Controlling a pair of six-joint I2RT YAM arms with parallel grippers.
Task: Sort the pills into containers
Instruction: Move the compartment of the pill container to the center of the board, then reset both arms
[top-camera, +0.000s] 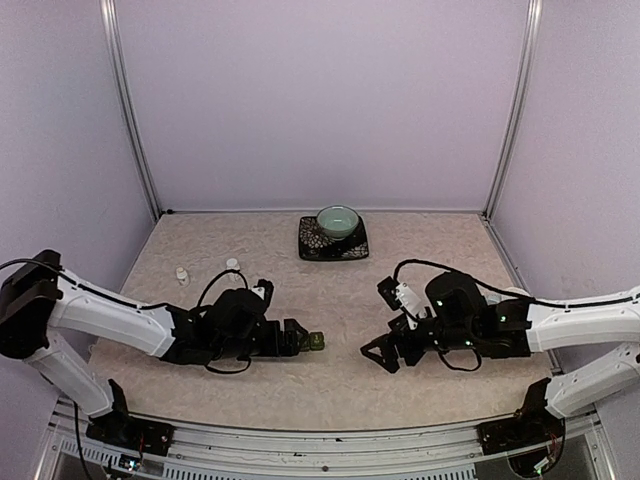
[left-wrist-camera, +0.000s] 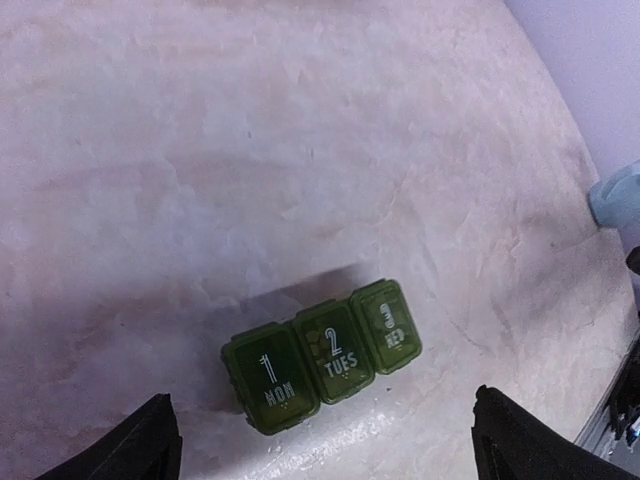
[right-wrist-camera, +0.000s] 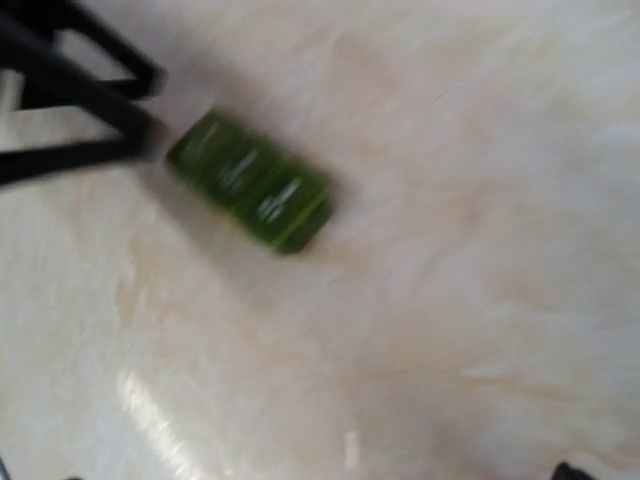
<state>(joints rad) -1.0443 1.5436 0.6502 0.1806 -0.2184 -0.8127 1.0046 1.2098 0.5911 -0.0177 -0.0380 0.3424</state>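
White tubular links and black joint housings make up the left arm and right arm, their 2 black bases bolted along the aluminium rail. Black cables loop over each wrist, farther from the rail. The left gripper and right gripper are black; green lights dot the right arm.

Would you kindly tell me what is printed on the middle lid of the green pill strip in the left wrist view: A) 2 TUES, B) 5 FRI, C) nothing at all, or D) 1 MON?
A: on the green pill strip the middle lid reads 2 TUES, flanked by lids marked 1 MON and 3.
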